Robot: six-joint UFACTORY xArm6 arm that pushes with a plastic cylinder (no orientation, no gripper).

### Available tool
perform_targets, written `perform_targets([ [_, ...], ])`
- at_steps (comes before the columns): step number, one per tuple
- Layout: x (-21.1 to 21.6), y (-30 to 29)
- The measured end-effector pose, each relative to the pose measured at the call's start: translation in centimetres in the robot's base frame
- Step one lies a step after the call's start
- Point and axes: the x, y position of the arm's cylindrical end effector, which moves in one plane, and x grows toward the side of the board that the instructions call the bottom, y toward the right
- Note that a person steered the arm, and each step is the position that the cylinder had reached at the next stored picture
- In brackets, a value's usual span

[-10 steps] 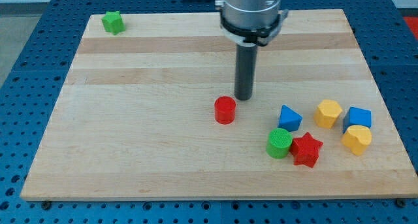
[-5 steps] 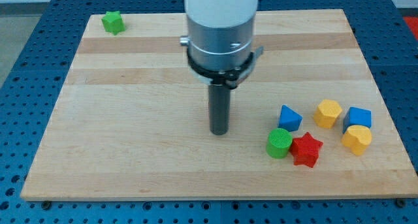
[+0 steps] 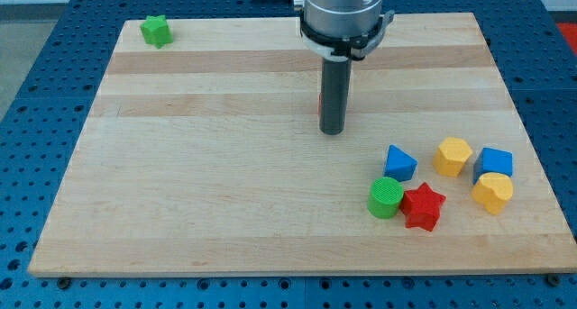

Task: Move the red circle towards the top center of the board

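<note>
My tip [image 3: 332, 130] rests on the wooden board [image 3: 198, 183] a little right of its middle. The red circle is almost wholly hidden behind the rod; only a thin red sliver [image 3: 320, 103] shows at the rod's left edge, just above the tip.
A green star [image 3: 156, 30] sits at the board's top left corner. At the right are a blue triangle [image 3: 399, 162], a green circle [image 3: 385, 197], a red star [image 3: 423, 206], a yellow hexagon [image 3: 453, 156], a blue block [image 3: 494, 162] and a yellow block [image 3: 492, 192].
The tip swung down and left behind the red circle, then moved up and right. The red circle went from mid-board up toward the view's top, now hidden behind the rod.
</note>
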Motion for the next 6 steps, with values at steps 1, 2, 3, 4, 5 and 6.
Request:
perform_targets([
  [1, -2.1, 0.3],
  [2, -4.3, 0.7],
  [3, -6.8, 1.7],
  [4, -9.5, 2.3],
  [5, -12.4, 2.4],
  [6, -14.9, 2.0],
])
